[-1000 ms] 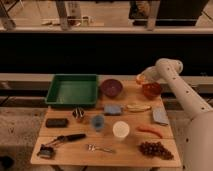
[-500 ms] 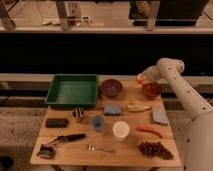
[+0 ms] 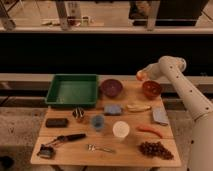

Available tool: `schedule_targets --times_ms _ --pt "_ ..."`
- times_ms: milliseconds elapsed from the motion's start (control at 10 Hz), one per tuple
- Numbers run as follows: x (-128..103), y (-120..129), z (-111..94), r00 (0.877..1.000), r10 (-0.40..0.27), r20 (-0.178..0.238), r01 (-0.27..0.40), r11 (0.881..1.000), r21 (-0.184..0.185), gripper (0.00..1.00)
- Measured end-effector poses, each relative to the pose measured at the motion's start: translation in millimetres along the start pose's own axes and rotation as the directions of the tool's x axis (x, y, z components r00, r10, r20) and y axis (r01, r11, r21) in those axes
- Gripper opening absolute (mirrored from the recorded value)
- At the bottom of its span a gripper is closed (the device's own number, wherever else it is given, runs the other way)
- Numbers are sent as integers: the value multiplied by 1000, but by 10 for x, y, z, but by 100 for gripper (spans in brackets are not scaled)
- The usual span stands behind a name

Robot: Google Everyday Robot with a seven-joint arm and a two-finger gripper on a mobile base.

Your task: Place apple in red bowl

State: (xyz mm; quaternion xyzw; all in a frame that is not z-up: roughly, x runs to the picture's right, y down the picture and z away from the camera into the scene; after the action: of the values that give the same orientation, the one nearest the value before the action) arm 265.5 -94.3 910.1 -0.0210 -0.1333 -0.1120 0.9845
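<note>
Gripper (image 3: 143,75), closed, has lifted slightly and sits upper right of frame, just above-left of the red bowl (image 3: 151,89).

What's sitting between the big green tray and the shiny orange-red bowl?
The camera view shows a dark purple-maroon bowl between the green tray and the orange-red bowl. The gripper's orange fingertips are above them.

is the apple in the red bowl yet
Not yet. The gripper's orange fingertips are in the air just up-left of the red bowl.
</note>
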Motion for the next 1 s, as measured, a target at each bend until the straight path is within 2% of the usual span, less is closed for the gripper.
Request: schedule_targets --times_ms 300,700,1000 --pt "74 -1 -74 1000 4 -24 -4 1000 0 0" --pt "270 72 -378 996 33 -84 -34 999 -12 0" --pt "238 129 -530 994 43 -102 -46 999 -28 0"
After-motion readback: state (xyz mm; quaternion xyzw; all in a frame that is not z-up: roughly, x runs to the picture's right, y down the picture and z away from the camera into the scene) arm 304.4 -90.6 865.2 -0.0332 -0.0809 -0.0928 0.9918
